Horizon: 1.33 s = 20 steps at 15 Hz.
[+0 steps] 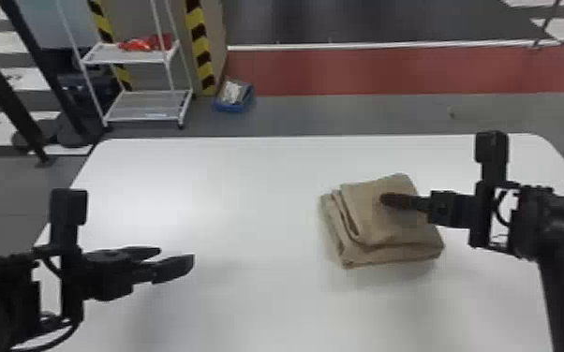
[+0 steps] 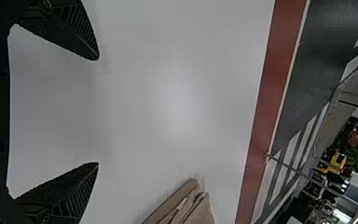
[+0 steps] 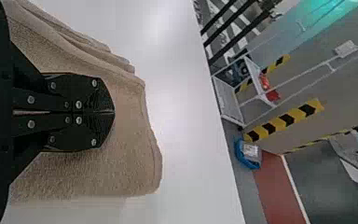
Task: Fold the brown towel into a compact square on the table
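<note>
The brown towel (image 1: pixel 374 224) lies folded in a thick, layered, roughly square bundle on the right half of the white table (image 1: pixel 248 196). My right gripper (image 1: pixel 389 200) is over the towel's top layer; in the right wrist view the same gripper (image 3: pixel 112 112) has its fingers pressed together above the towel (image 3: pixel 130 140), with no cloth visible between them. My left gripper (image 1: pixel 175 260) stands apart from the towel over the table's left side. In the left wrist view that gripper (image 2: pixel 98 112) has its fingers wide apart, and a corner of the towel (image 2: pixel 186 205) shows beyond them.
Beyond the table's far edge stand a white wire shelf (image 1: pixel 145 105) holding red items and a blue bin (image 1: pixel 234 97) on the floor. A yellow-and-black striped post (image 1: pixel 199 47) rises beside the shelf.
</note>
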Tool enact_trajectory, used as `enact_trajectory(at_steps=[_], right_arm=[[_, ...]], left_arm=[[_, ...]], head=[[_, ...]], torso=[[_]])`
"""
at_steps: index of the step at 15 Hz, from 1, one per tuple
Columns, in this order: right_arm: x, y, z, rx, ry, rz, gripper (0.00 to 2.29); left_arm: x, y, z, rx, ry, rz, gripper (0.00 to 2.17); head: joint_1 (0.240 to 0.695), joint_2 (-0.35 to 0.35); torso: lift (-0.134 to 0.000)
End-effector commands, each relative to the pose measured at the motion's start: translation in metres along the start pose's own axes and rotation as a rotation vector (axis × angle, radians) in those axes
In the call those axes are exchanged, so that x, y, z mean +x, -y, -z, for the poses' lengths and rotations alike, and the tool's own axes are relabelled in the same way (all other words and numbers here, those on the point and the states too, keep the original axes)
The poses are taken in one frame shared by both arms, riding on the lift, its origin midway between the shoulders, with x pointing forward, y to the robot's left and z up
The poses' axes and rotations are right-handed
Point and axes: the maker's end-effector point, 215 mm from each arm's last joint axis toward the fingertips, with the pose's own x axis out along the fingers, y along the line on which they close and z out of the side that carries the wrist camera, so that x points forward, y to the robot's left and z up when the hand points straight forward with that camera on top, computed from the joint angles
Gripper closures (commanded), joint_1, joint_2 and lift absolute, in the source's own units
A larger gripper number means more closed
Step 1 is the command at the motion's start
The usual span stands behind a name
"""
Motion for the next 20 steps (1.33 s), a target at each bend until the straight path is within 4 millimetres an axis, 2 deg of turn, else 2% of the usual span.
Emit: enact_trajectory(at_steps=[1, 4, 6, 10, 12, 14, 16, 20], right_arm=[[0.029, -0.023, 0.021, -0.055, -0.077, -0.032, 2.04], [0.049, -0.044, 0.042, -0.096, -0.129, -0.069, 2.04], [0.057, -0.061, 0.044, -0.122, -0.119, -0.113, 2.04], [0.062, -0.108, 0.051, -0.136, -0.126, -0.243, 2.04], [0.058, -0.126, 0.056, -0.144, -0.135, -0.307, 2.04], [0.048, -0.137, 0.058, -0.148, -0.131, -0.343, 2.04], [0.025, -0.149, 0.067, -0.102, -0.165, -0.353, 2.04], [-0.040, -0.123, 0.081, 0.016, -0.195, -0.254, 2.04]], left_arm=[[-0.003, -0.002, 0.000, -0.003, 0.003, -0.006, 0.08], [-0.006, -0.004, 0.000, -0.006, 0.009, -0.009, 0.08], [-0.005, -0.003, 0.001, -0.008, 0.008, -0.007, 0.08], [-0.003, -0.002, 0.001, -0.007, 0.007, -0.004, 0.08], [-0.004, -0.002, 0.000, -0.007, 0.010, -0.005, 0.08], [-0.004, -0.002, -0.002, -0.004, 0.018, -0.006, 0.08], [-0.002, 0.004, -0.010, -0.004, 0.034, 0.016, 0.07], [0.002, 0.011, -0.033, -0.001, 0.071, 0.054, 0.09]], head=[[0.695, 0.097], [0.695, 0.157], [0.695, 0.183], [0.695, 0.225], [0.695, 0.257], [0.695, 0.276], [0.695, 0.287], [0.695, 0.274]], torso=[[-0.128], [-0.128], [-0.128], [-0.128], [-0.128], [-0.128], [-0.128], [-0.128]])
